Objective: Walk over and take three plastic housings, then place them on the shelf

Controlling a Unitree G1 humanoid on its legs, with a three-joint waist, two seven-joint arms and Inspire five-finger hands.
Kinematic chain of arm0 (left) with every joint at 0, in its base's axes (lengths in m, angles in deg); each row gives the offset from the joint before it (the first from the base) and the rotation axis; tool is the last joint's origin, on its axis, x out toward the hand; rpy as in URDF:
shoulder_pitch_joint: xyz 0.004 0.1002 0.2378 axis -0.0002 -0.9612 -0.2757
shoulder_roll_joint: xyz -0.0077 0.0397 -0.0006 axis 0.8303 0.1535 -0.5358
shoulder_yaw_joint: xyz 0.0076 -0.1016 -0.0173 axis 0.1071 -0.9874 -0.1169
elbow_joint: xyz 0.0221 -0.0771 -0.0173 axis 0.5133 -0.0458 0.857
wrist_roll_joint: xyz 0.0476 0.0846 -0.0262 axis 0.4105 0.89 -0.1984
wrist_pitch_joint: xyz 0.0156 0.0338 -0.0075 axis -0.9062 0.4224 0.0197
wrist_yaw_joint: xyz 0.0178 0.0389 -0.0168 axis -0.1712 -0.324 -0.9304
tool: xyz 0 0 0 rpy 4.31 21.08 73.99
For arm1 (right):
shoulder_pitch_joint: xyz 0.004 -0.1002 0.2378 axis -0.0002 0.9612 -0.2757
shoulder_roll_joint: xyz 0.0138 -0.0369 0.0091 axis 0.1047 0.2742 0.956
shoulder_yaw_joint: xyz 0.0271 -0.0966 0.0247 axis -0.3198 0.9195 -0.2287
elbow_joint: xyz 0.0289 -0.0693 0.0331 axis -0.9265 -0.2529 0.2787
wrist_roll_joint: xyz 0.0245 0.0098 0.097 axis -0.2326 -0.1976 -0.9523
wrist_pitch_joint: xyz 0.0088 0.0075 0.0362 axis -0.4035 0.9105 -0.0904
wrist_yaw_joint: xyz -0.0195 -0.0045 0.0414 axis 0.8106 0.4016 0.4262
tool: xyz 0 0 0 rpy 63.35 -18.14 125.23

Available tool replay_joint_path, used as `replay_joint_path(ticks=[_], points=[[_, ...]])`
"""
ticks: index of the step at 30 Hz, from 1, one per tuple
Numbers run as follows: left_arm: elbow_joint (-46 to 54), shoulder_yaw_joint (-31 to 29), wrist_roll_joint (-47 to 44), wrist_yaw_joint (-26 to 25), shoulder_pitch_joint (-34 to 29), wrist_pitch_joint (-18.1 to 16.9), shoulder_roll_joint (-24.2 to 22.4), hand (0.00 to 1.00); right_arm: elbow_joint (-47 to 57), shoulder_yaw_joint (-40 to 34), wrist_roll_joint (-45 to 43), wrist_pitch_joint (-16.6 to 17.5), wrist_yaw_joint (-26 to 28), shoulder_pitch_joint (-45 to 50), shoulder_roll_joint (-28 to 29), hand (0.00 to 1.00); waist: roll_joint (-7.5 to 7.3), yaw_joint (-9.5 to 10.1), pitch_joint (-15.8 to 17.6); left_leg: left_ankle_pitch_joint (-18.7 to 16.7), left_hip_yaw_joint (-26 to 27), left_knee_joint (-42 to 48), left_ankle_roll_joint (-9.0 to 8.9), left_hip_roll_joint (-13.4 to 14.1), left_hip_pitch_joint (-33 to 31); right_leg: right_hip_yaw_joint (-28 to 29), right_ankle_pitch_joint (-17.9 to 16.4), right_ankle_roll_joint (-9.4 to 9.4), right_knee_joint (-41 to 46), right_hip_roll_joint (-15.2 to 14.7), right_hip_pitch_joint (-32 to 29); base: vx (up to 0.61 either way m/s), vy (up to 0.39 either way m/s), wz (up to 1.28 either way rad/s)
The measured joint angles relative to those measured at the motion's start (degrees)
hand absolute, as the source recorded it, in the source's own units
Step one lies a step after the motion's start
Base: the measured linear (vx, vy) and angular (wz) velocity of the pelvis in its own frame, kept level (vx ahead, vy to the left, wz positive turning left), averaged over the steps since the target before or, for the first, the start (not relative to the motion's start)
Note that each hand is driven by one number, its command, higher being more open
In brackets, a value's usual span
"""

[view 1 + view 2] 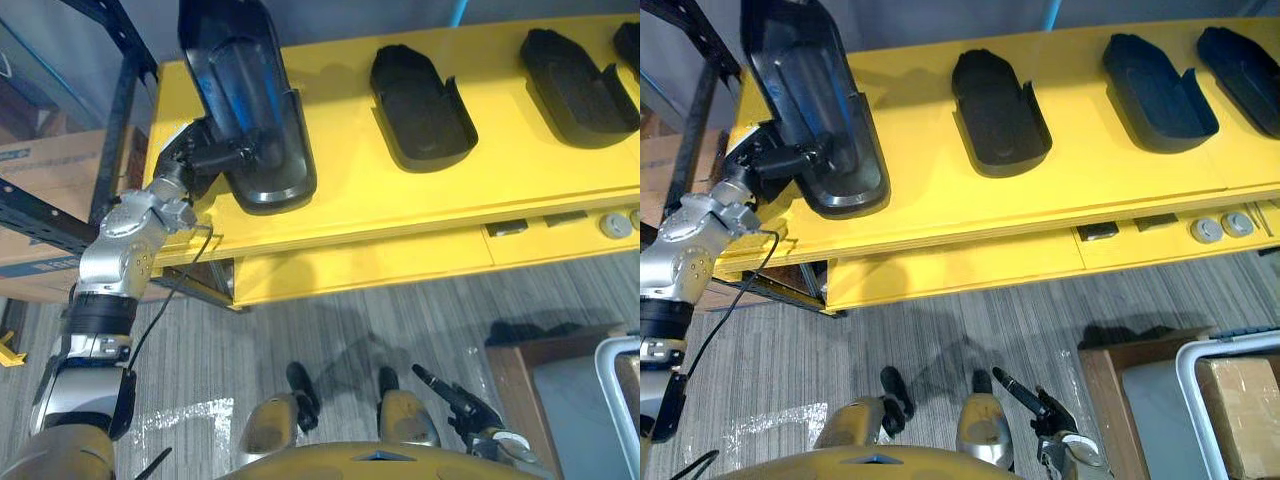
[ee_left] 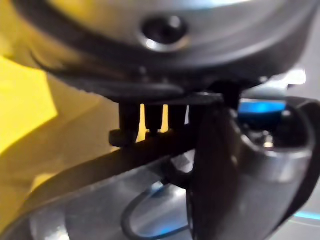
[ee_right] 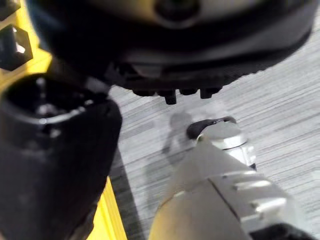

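A long black plastic housing (image 1: 245,100) stands tilted over the left end of the yellow table (image 1: 400,210), its low end near the front edge. My left hand (image 1: 205,150) is shut on its side rim; the left wrist view shows the fingers (image 2: 150,120) curled over the rim of the glossy housing (image 2: 100,200). Three more black housings lie flat on the yellow top: one in the middle (image 1: 420,105), one further right (image 1: 575,85) and one at the right edge (image 1: 1240,65). My right hand (image 1: 460,400) hangs low over the carpet, fingers straight, holding nothing.
A dark metal rack (image 1: 120,90) with a cardboard box (image 1: 50,170) stands left of the table. A lower yellow ledge carries small round parts (image 1: 615,225). At the lower right sit a brown wooden box (image 1: 1120,390) and a white-rimmed bin (image 1: 1230,390).
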Motion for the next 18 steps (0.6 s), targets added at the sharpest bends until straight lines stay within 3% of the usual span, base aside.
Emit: replay_joint_path(ticks=[5, 9, 18], points=[[-0.41, 1.46, 0.24, -0.86, 2.58, 2.7, -0.01, 0.0, 0.06, 0.0, -0.1, -0.18, 0.08, -0.26, -0.25, 1.0, 0.15, 0.03, 1.13, -0.66, -0.19, 2.53, -0.21, 0.9, -1.19, -0.08, 0.0, 0.01, 0.66, 0.29, -0.51, 0.0, 0.0, 0.0], [-0.69, 1.44, 4.18, -2.78, 5.56, 3.77, -0.03, 0.0, 0.1, -0.01, -1.89, 0.19, 0.14, -1.23, -0.26, 1.0, 0.81, 0.08, 2.71, -0.76, -0.78, 3.45, -0.17, 1.27, -1.94, -0.59, -0.46, -0.32, 2.23, 0.45, -1.25, -0.05, -0.01, 0.04], [-4.03, 0.86, 11.27, -3.08, 10.23, 7.24, 1.62, 0.0, 0.11, 0.18, -6.36, 0.26, 0.29, -1.5, -0.26, 1.0, 0.7, 0.06, 4.82, -1.29, -0.11, 3.79, -0.42, 1.94, -2.2, -0.97, -1.46, -0.69, 4.08, 0.66, -2.33, -0.04, -0.005, -0.02]])
